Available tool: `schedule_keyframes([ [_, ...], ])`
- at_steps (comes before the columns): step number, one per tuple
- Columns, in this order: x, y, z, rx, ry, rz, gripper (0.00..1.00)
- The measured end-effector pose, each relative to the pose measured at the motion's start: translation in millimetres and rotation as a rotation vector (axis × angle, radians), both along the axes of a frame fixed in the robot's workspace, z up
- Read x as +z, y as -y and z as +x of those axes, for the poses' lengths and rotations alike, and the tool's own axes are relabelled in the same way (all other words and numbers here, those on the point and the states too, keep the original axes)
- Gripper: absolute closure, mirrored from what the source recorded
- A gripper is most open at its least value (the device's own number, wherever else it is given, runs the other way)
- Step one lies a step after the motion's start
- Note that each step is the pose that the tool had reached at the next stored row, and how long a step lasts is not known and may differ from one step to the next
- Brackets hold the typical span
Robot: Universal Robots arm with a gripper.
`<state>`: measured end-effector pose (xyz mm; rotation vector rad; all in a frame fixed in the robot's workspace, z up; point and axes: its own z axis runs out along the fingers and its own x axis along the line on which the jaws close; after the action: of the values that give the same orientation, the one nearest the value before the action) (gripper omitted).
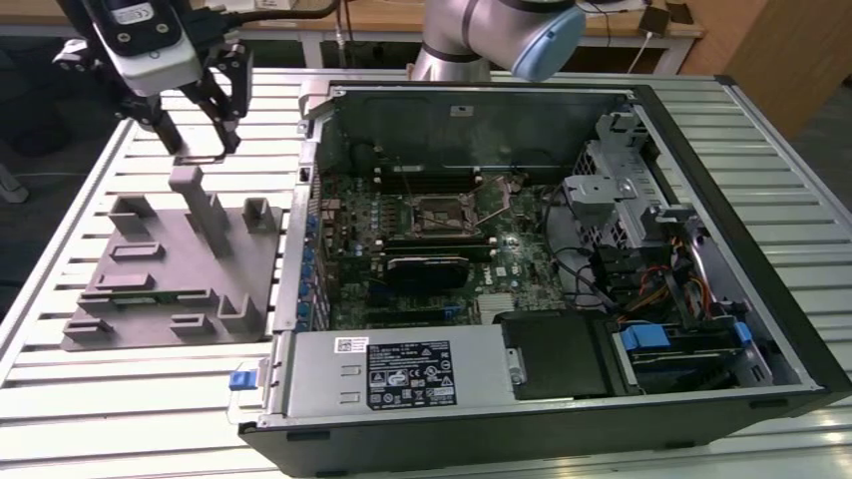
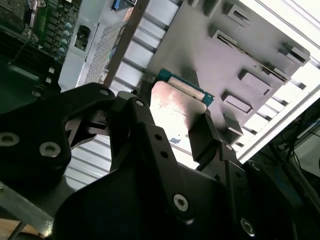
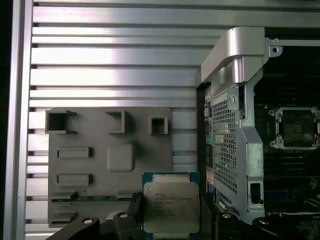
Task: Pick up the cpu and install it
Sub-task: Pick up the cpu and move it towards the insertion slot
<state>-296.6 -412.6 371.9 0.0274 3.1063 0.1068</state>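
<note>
The cpu (image 3: 171,204) sat flat in the gripper (image 1: 200,143), whose 2 fingers were clamped on its opposite edges. It was held above the edge of the grey block (image 3: 100,150) on the slatted tabletop (image 3: 115,60). Bare slats lay around the block. Beside it stood the open computer case (image 1: 560,249), with its black socket (image 3: 295,127) well apart from the cpu.

open air around the pincer (image 1: 202,150) above the slatted table (image 1: 67,220), grey block's (image 1: 174,284) upright posts below, computer case wall (image 3: 227,145) beside
</note>
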Motion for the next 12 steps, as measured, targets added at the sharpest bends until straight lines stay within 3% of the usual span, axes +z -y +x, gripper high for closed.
schedule_keyframes([
  [12, 0.0, 0.0, 35.5, 0.000, -0.0011, 0.0000, 0.46],
])
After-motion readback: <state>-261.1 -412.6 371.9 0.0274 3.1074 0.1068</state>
